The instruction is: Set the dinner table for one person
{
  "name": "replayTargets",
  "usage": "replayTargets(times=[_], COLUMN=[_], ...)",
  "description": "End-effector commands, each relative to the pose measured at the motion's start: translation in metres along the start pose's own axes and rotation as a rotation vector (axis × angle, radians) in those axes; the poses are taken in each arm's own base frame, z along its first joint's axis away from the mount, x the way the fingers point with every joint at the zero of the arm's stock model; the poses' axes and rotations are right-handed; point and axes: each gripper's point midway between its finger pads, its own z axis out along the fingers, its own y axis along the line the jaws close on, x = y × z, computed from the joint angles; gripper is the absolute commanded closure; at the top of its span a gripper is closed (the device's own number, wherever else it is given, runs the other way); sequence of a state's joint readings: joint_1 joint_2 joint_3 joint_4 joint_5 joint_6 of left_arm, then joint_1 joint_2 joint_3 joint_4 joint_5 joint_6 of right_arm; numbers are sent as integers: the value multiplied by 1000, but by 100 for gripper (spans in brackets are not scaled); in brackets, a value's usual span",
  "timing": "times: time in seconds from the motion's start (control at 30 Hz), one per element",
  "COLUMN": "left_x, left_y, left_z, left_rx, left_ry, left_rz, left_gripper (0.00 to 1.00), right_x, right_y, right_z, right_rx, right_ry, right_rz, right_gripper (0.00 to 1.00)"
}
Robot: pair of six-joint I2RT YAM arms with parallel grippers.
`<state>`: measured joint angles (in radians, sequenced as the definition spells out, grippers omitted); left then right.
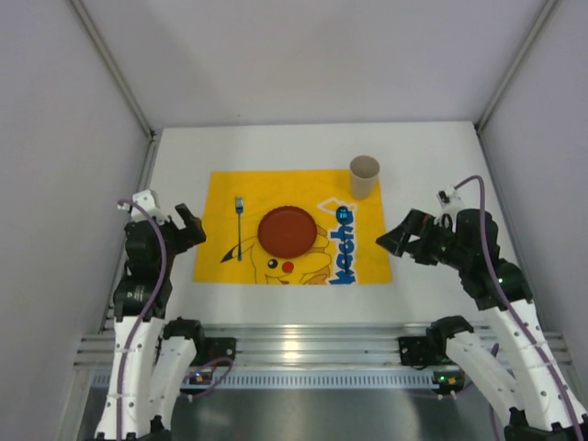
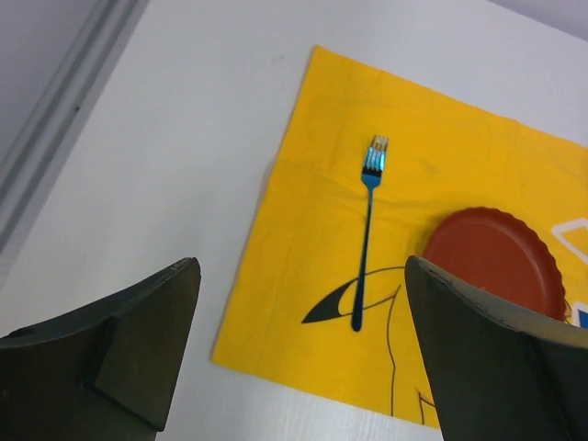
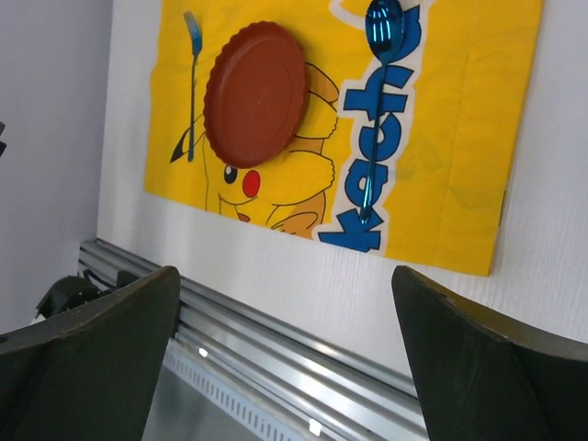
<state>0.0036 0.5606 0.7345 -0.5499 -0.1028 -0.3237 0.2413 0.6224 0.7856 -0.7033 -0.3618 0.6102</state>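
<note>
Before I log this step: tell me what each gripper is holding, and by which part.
Nothing is held. The left gripper and right gripper both stand open and empty, clear of the fork and spoon.

A robotics lab test cell: plain pale panels (image 1: pixel 303 55) wall in the white dinner table (image 1: pixel 432 147) at 9, 12 and 3 o'clock; an aluminium rail (image 1: pixel 312 344) at 6 o'clock carries robot arms (image 1: pixel 138 294).

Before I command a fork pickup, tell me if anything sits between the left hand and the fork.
Nothing visible does: between the open left hand and the fork lie only bare table and yellow mat.
</note>
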Motion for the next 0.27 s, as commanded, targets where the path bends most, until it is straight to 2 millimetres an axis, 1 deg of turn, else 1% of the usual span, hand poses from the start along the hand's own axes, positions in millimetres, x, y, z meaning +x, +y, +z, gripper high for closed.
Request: replayTargets(times=[0.0,0.03,0.07,0.13,0.2,0.23], left_x=[-35,-38,-34,-38,-33,-29], left_y=[14,18,23,27,28,29], left_z=[7,10,14,20,27,33], left_rx=[-88,-112,-135,-153,-152,-147], left_ry=[-160,-178,-174,-201,-203,-199], left_rz=[33,43,57,83,105,121], left_gripper=[2,2,1,2,1,2], right_x=[-28,-30,-34,-36,-38,-43], right_y=[19,16,18,26,26,21], right_z=[-13,-14,-16,-18,-19,-20], right_rx=[-26,-2,1,-27,-21,11], right_ry=[-79,-78,-81,-76,-89,-115], right_rz=[-111,-127,-133,-155,-174,-167], right_gripper=[0,0,0,0,0,0])
